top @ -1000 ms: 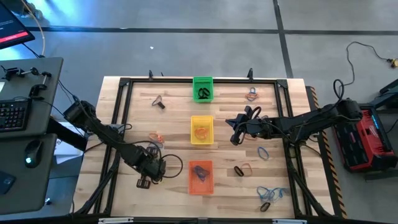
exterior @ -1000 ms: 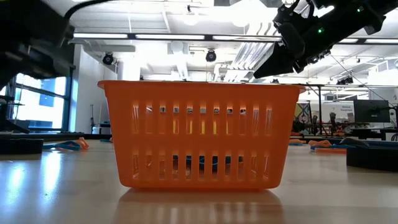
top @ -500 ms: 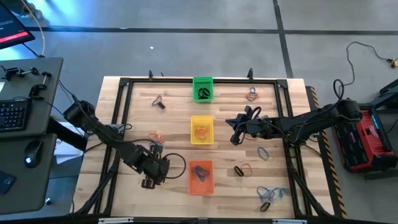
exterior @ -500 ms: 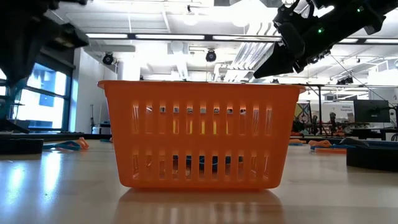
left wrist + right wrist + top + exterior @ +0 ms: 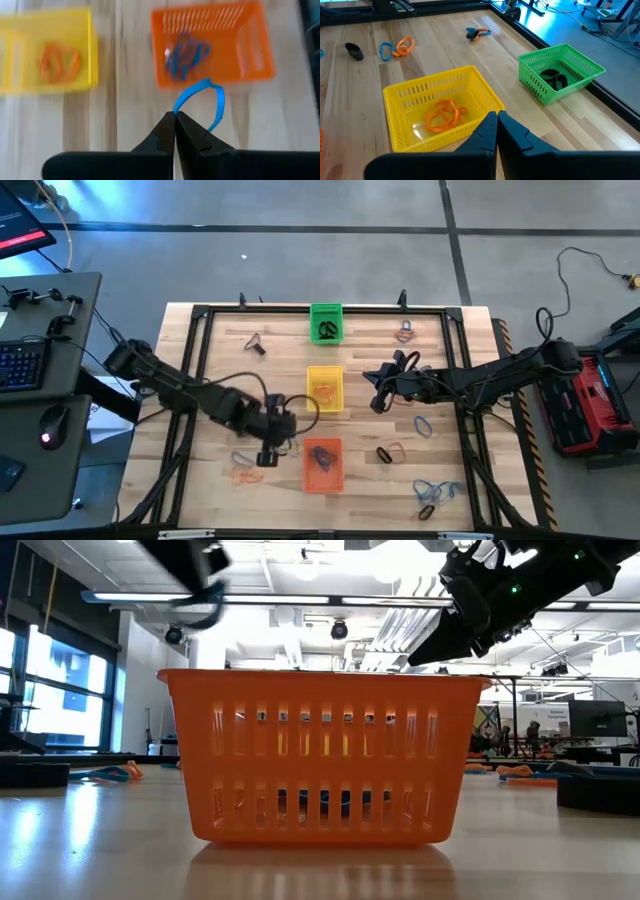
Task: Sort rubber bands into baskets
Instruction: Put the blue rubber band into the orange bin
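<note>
You see a grey concrete floor (image 5: 300, 240) around the wooden tabletop (image 5: 280, 350). A side desk (image 5: 50, 360) carries a keyboard (image 5: 18, 365) and mouse (image 5: 52, 425). Ceiling strip lights (image 5: 330, 600) and tall windows (image 5: 60, 690) illuminate the room.

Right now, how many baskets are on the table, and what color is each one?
3, in a line down the middle of the table: the green basket at the far edge, the yellow basket in the middle, and the orange basket nearest the front edge. None looks hidden.
</note>
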